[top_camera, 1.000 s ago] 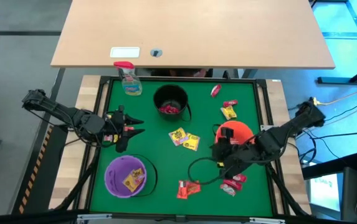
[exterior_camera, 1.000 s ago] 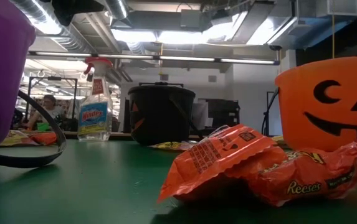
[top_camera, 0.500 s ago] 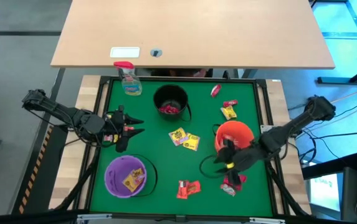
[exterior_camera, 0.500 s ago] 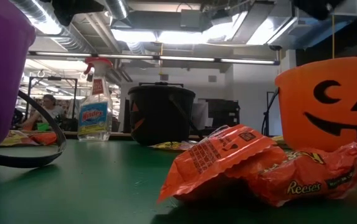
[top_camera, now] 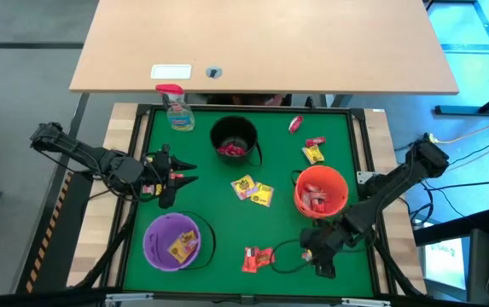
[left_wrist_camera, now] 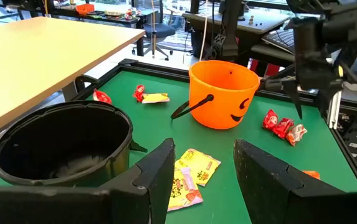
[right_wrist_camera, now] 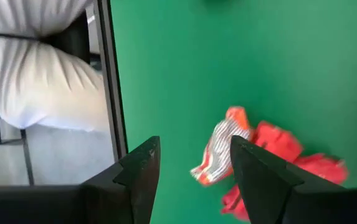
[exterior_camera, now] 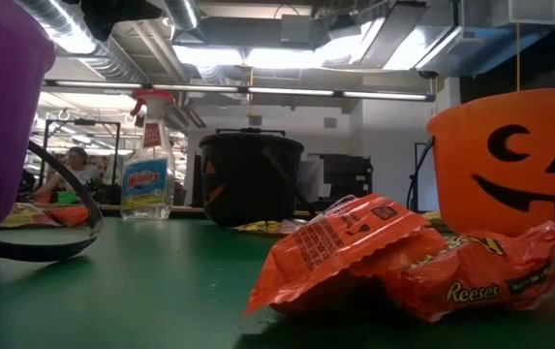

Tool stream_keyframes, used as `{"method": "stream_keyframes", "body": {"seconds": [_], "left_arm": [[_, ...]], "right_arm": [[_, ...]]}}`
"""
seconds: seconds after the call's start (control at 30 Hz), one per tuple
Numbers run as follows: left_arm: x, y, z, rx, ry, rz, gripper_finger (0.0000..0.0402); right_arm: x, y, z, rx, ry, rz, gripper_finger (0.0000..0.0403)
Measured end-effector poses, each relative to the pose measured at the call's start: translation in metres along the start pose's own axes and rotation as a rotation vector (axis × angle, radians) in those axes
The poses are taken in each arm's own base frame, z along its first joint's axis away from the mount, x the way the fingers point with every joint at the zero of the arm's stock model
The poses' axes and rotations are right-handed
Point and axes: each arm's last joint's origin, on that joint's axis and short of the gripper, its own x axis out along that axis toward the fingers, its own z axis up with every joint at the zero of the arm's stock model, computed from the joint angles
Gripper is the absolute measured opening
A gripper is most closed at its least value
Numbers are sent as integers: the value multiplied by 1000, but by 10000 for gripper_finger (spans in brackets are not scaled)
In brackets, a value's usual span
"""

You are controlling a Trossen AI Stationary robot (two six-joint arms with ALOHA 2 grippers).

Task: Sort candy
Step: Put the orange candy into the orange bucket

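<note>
Small wrapped candy lies flat on the green table (top_camera: 201, 205). A yellow pair (top_camera: 253, 191) is at the centre, and an orange-red pair (top_camera: 258, 257) (exterior_camera: 354, 254) is by the near edge. Red and yellow pieces (top_camera: 312, 147) lie at the far right. A red cluster (right_wrist_camera: 262, 155) (left_wrist_camera: 284, 126) sits near the right corner. My right gripper (top_camera: 321, 256) (right_wrist_camera: 194, 165) is open and points down over that cluster. My left gripper (top_camera: 180, 173) (left_wrist_camera: 203, 171) is open and hovers at the table's left, between the black and purple buckets.
The black bucket (top_camera: 234, 139) holds red candy, the purple bucket (top_camera: 176, 241) holds yellow candy, and the orange pumpkin bucket (top_camera: 319, 191) holds red candy. A spray bottle (top_camera: 177, 109) stands at the far left corner. A raised black rim borders the table.
My right gripper has moved from above the orange bucket toward the table's near edge and down to the red cluster by the right corner. The bucket's inside, with red candy in it, now shows. The left arm has kept still.
</note>
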Motion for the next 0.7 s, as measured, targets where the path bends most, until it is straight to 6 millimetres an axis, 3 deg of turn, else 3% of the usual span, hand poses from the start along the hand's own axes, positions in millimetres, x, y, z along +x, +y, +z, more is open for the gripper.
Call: {"method": "stream_keyframes", "body": {"seconds": [0.43,0.7], "left_arm": [[0,0,0,-1,0,0,156],[0,0,0,-1,1,0,156]], "right_arm": [[54,1,-14,33,105,-138,193],[65,-3,-14,39,116,-177,193]]}}
